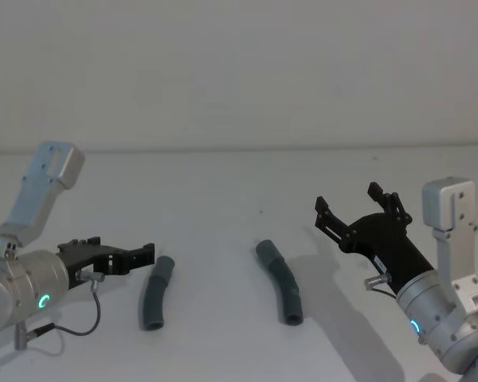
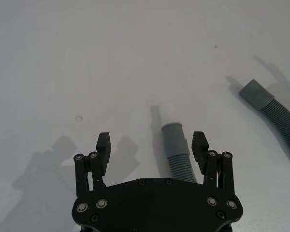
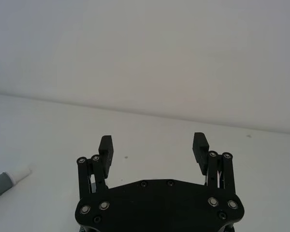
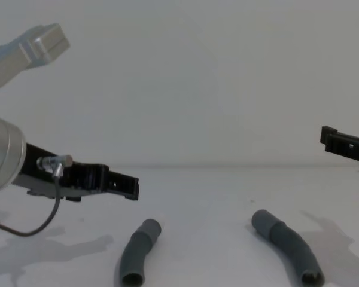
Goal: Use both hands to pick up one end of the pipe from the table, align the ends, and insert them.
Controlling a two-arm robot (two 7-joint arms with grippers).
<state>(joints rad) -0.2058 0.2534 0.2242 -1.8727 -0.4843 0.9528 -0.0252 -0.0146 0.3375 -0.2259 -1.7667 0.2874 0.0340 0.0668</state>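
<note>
I could read no text, label, brand, number or sign anywhere in what I saw.

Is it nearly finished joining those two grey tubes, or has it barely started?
Barely started. Nothing looks done: the shorter piece and the longer piece lie apart on the table, unheld. In hand: the left gripper hovers open near one end of the shorter piece, not gripping. The right gripper is open, raised beside the longer piece. Left: grasping both, aligning, inserting.
</note>
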